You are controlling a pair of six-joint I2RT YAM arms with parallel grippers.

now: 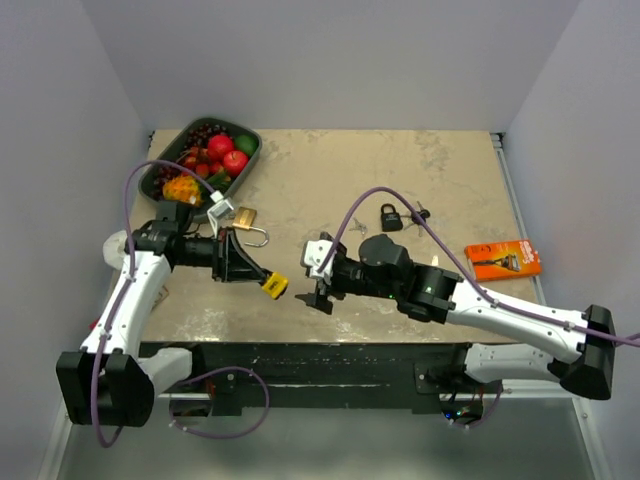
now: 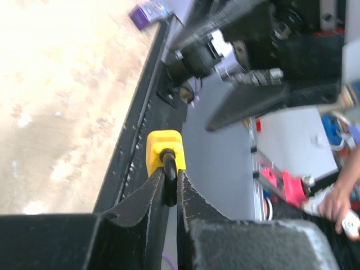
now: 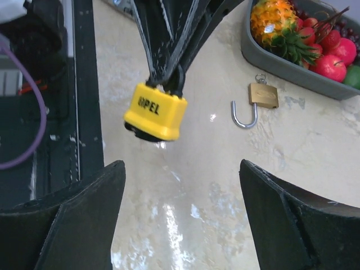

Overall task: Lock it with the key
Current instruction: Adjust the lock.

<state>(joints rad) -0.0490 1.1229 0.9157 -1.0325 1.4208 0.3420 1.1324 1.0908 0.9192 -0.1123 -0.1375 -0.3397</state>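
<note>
A yellow padlock (image 1: 274, 286) hangs in the air over the table's near edge. My left gripper (image 1: 258, 276) is shut on its black shackle. In the left wrist view the gripper (image 2: 170, 171) pinches the shackle just below the yellow body (image 2: 164, 151). My right gripper (image 1: 318, 292) is open and empty, just right of the lock and facing it. In the right wrist view the lock (image 3: 155, 111) hangs ahead of the open gripper (image 3: 181, 166), keyhole end down. A black padlock (image 1: 391, 216) lies mid-table with small keys (image 1: 420, 212) beside it.
A brass padlock (image 1: 246, 217) with its shackle open lies near the left arm; it also shows in the right wrist view (image 3: 263, 94). A grey tray (image 1: 248, 162) of toy fruit stands at the back left. An orange packet (image 1: 502, 260) lies at the right.
</note>
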